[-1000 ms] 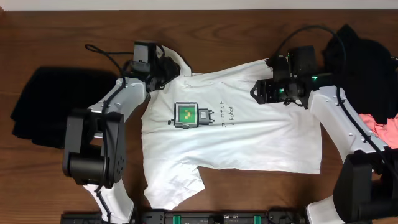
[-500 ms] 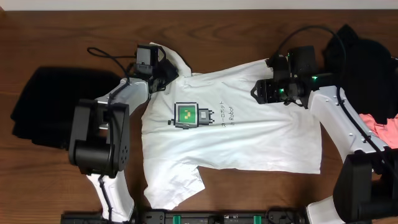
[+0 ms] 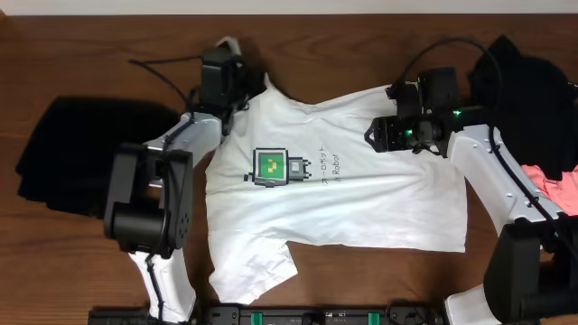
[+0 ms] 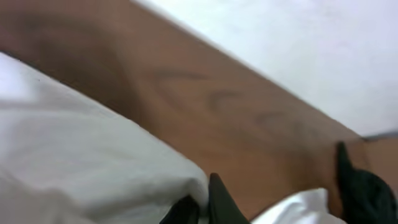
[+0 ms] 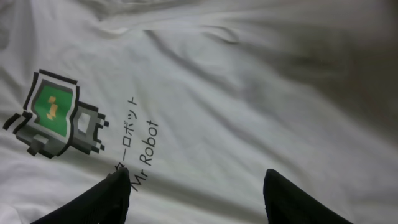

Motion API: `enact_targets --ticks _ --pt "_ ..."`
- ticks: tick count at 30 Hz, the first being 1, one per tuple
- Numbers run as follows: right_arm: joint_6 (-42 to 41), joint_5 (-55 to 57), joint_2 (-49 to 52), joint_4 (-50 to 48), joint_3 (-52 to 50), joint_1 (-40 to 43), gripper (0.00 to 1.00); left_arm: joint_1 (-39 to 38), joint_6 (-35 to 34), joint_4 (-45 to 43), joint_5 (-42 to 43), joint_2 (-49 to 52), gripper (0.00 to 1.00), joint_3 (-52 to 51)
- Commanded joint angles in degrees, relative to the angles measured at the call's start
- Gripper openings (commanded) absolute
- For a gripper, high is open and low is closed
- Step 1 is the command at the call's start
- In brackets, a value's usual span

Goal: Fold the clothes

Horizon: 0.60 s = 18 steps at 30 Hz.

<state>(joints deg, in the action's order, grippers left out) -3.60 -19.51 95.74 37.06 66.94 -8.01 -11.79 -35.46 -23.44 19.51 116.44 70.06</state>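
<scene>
A white T-shirt (image 3: 361,199) lies spread on a wooden table (image 3: 72,262), pixel-robot print (image 3: 275,167) facing up. Over its right side the right gripper (image 5: 198,177) hangs with fingers spread wide — at the far left corner, the left gripper (image 4: 200,200) is pinching a fold of shirt.
</scene>
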Motion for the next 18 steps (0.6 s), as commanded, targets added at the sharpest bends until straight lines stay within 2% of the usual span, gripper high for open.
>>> enact_targets --ticks 1,6,7,8,9,10,11,18 --pt "0.90 0.00 0.22 0.20 -0.24 0.33 0.66 -3.21 5.53 -1.36 -1.81 -0.33 0.06 1.60" --pt "0.90 0.00 0.22 0.50 -0.24 -0.07 0.66 -4.72 8.90 -1.29 -2.91 0.42 0.06 1.60" --pt "0.92 0.02 0.22 0.48 -0.24 -0.17 0.66 -4.74 8.92 -1.01 -3.10 0.63 0.09 1.60" --pt "0.92 0.00 0.22 0.48 -0.24 -0.28 0.66 -4.68 8.92 -0.28 -3.82 0.92 0.22 1.60" --pt "0.90 0.00 0.22 0.50 -0.24 -0.33 0.66 -4.44 8.92 0.90 -4.70 0.92 0.43 1.60" --pt "0.90 0.00 0.22 0.59 -0.24 -0.37 0.65 -4.00 8.98 2.73 -5.88 0.90 0.66 1.60" --pt "0.90 0.00 0.22 0.79 -0.24 -0.44 0.66 -3.54 9.92 4.42 -6.64 0.81 0.98 1.60" --pt "1.16 0.02 0.22 1.92 -0.24 -0.48 0.66 2.93 11.47 19.80 -6.03 -0.31 0.98 1.88"
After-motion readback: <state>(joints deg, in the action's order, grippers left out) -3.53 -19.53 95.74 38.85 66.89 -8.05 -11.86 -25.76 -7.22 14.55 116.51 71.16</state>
